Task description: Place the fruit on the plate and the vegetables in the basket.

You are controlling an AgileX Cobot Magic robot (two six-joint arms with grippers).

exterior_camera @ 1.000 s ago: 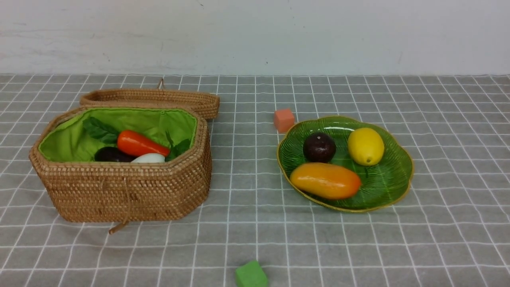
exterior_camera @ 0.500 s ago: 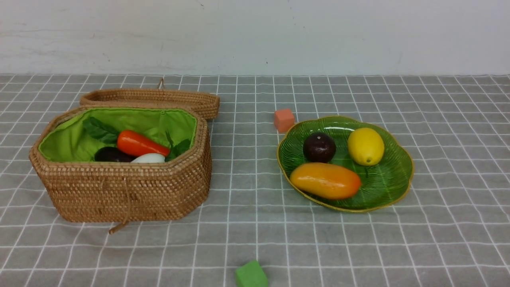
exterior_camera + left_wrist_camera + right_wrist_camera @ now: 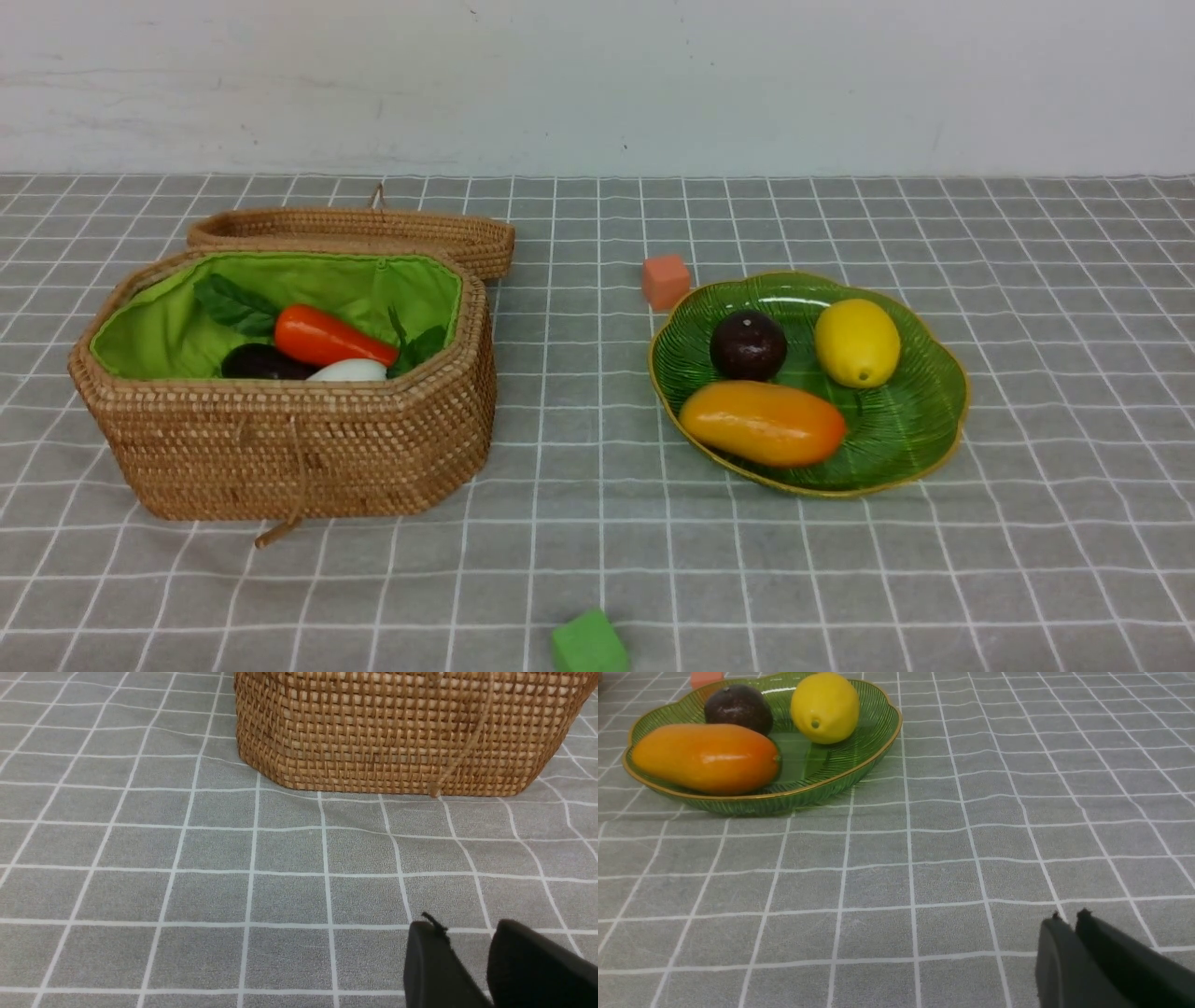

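At the left of the front view, the basket (image 3: 280, 439) stands with its lid (image 3: 373, 233) folded back behind it. Inside, against the green lining, lie all 3 vegetables: the carrot (image 3: 327, 338) in the middle, the eggplant (image 3: 260, 362) showing dark at its lower left, and the white vegetable (image 3: 350, 371) just below the carrot's tip. Low in the centre of the frame, a green cube (image 3: 588, 644) sits on the checked cloth (image 3: 560, 448); an orange cube (image 3: 665, 280) rests just beside the plate's upper-left rim.

In the right half, the plate (image 3: 920, 411) carries all 3 fruits: the mango (image 3: 761, 423) at its lower left, the dark round fruit (image 3: 747, 345) above that, and the lemon (image 3: 857, 343) at the upper right.

Sorting looks complete, so the step in hand is likely a clean retreat. To do it well, both arms should keep low and clear, nudging neither the basket wall nor the plate rim, and leave the 2 cubes alone.

Neither arm shows in the front view. In the left wrist view, the left gripper (image 3: 467, 947) sits at the lower right of the frame, its jaws a narrow gap apart and empty, short of the basket. In the right wrist view, the right gripper (image 3: 1070, 926), also lower right, has jaws nearly together, holding nothing, well apart from the plate.
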